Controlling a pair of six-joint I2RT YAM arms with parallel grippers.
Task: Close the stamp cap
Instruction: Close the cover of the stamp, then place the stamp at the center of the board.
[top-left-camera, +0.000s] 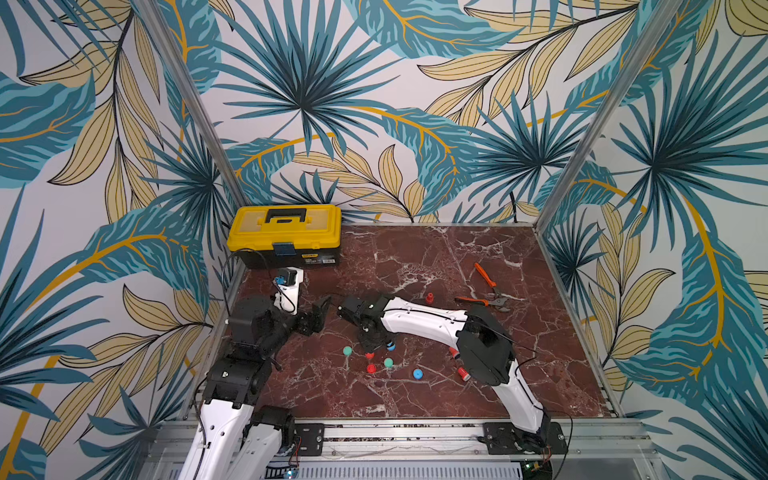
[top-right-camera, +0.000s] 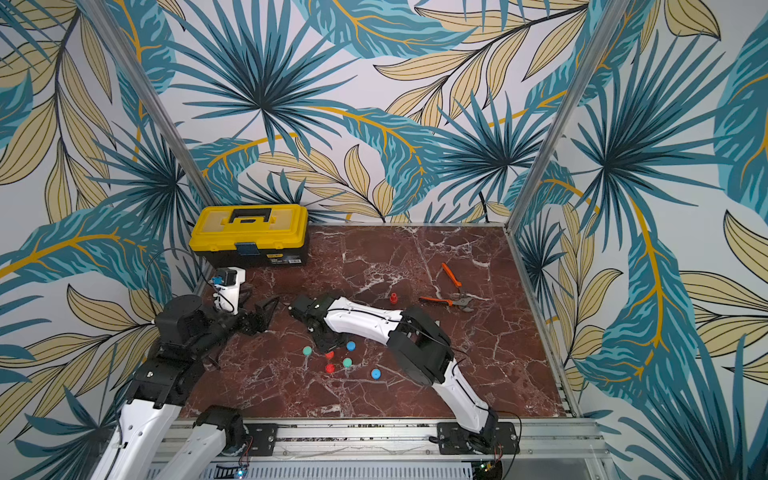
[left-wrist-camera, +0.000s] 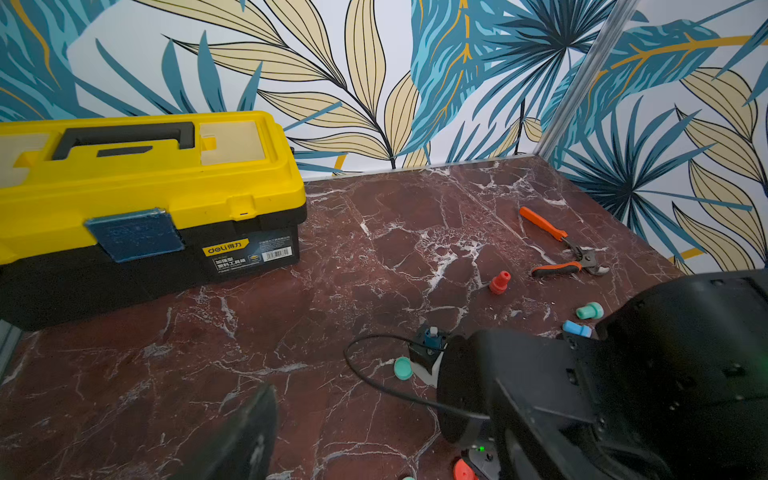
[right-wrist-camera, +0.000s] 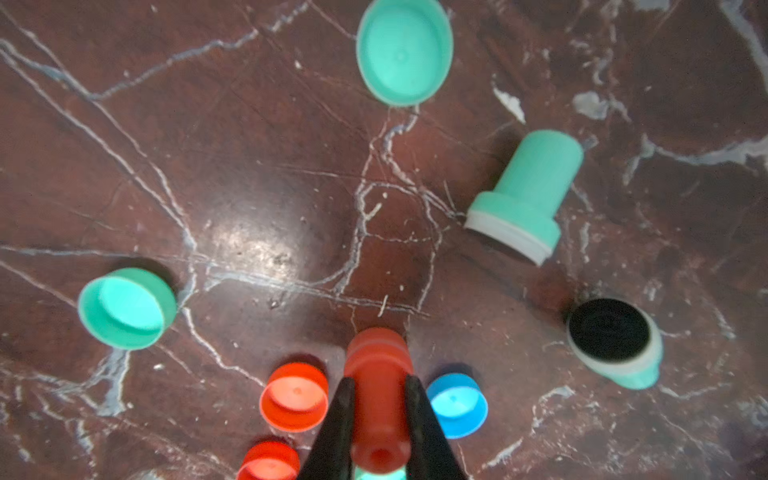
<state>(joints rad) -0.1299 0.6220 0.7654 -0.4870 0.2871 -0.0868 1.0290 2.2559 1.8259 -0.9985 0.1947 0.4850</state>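
Red-brown marble makes up the tabletop. Taking the far wall as twelve o'clock, the busy spot sits just off centre toward seven. There the right hand points downward, its two black fingers squeezed tight on the narrow grip of a red stamp. The stamp's wide end faces the marble, though from here I can't tell whether it touches.

A red cap lies open side up just beside the stamp, with a second red cap near that one. A blue cap lies just beside the stamp on the opposite side. Two green caps lie farther off, well apart from each other, both open side up. A green stamp lies on its side nearby, and a tipped stamp of the same green shows its black pad.

The left hand hangs at about nine o'clock of the centre. Its jaws are spread wide with nothing between them, near the right arm's wrist but apart from it.

At eleven o'clock, in the far corner, a yellow toolbox stands with its lid shut. At two o'clock, orange-handled pliers lie with their handles splayed. A spare stamp, also red, stands upright near their nine o'clock side.
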